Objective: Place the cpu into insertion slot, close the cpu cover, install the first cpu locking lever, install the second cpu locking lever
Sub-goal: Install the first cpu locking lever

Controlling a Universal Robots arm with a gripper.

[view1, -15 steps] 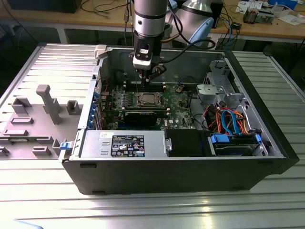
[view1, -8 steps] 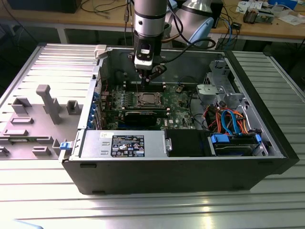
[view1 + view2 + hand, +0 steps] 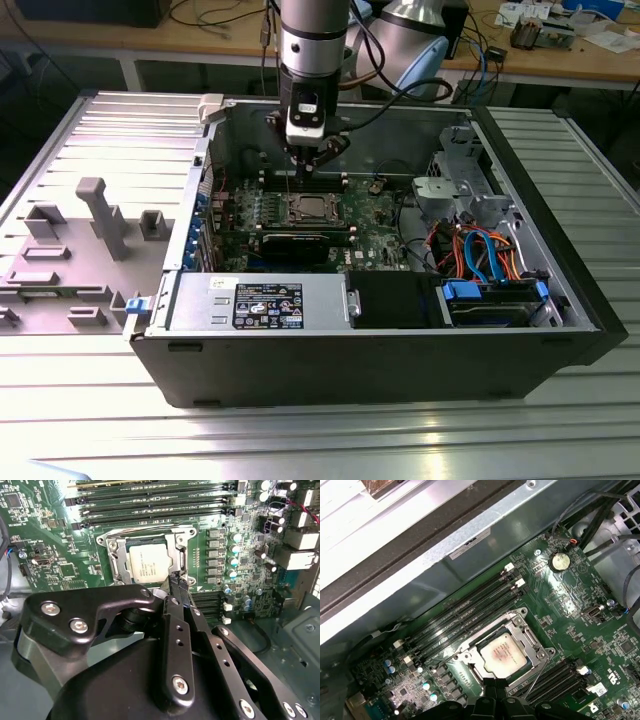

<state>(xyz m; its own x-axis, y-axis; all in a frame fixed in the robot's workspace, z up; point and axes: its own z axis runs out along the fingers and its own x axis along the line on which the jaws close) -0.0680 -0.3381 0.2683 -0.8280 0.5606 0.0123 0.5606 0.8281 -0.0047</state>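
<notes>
In the exterior view, a grey moulded tray (image 3: 90, 230) lies left of the open computer case (image 3: 400, 370). My gripper (image 3: 304, 162) hangs over the motherboard (image 3: 580, 605), fingers pressed together, holding nothing. The cpu (image 3: 502, 655) sits in the insertion slot (image 3: 520, 614), with the cpu cover (image 3: 532, 642) flat around it.

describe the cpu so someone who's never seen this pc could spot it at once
Look inside the open computer case at the green motherboard. Near its middle, beside the long black memory slots, the silver cpu cover frames the cpu: the one flat, dull silver-grey square there.
</notes>
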